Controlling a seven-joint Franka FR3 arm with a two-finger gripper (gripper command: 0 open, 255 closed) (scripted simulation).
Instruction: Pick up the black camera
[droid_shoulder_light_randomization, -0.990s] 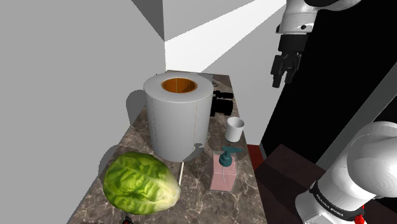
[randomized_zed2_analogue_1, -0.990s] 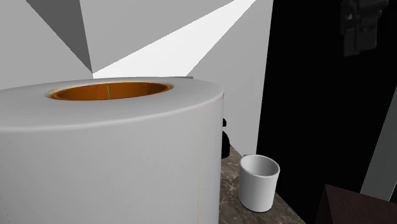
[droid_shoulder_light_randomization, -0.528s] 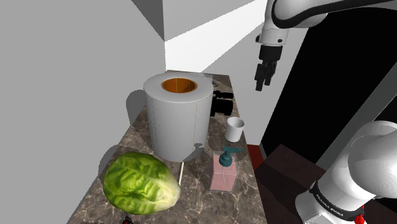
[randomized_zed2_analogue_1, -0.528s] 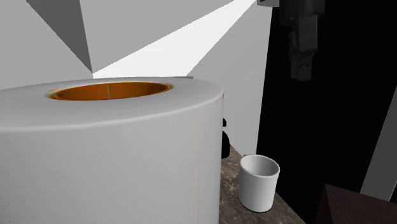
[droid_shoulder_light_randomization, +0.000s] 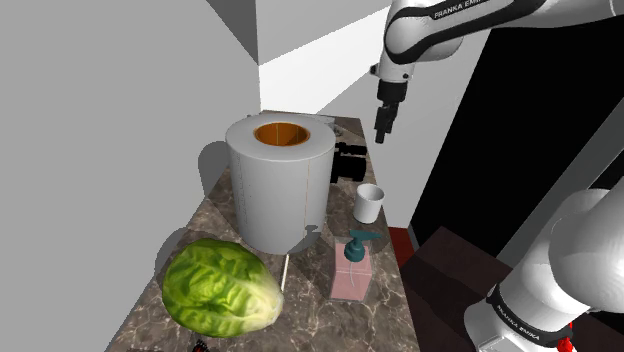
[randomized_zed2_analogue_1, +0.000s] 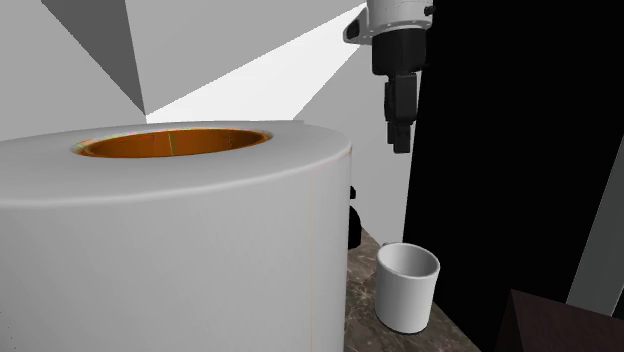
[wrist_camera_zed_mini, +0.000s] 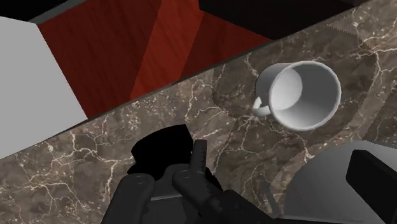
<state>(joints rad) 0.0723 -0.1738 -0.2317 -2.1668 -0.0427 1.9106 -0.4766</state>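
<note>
We find the black camera (droid_shoulder_light_randomization: 349, 163) on the far end of the dark marbled counter (droid_shoulder_light_randomization: 385, 315), close to its right edge in the shoulder view. It sits just beside a tall white roll (droid_shoulder_light_randomization: 279, 190) with an orange core, off the roll's far right side; we cannot tell whether the two touch. Nearer along that same right edge stands a white mug (droid_shoulder_light_randomization: 369, 204), upright and apart from the camera. Nearer again is a pink bottle (droid_shoulder_light_randomization: 350, 272) with a teal pump. At the near left a green lettuce (droid_shoulder_light_randomization: 221, 287) lies by the roll's base.

The gripper (droid_shoulder_light_randomization: 384, 132) hangs in the air pointing down, above the camera and a little to its right in the shoulder view, well clear of the counter and touching nothing. We cannot tell how far open it is. The white arm (droid_shoulder_light_randomization: 445, 22) reaches in from the upper right, and the dark stand (droid_shoulder_light_randomization: 450, 275) shows at the lower right.

In the second exterior view the roll stands near us, with a sliver of the camera (randomized_zed2_analogue_1: 352, 222) showing past its right side. The mug sits to the right of that. The gripper hangs high above, where the pale wall (randomized_zed2_analogue_1: 330, 90) meets a black area (randomized_zed2_analogue_1: 520, 150).

In the wrist view the camera (wrist_camera_zed_mini: 159, 149) lies on the counter just ahead of the gripper, near the counter's edge. The mug is farther along that edge, its handle turned toward the camera. Past the edge we see a red-brown floor (wrist_camera_zed_mini: 172, 57).
</note>
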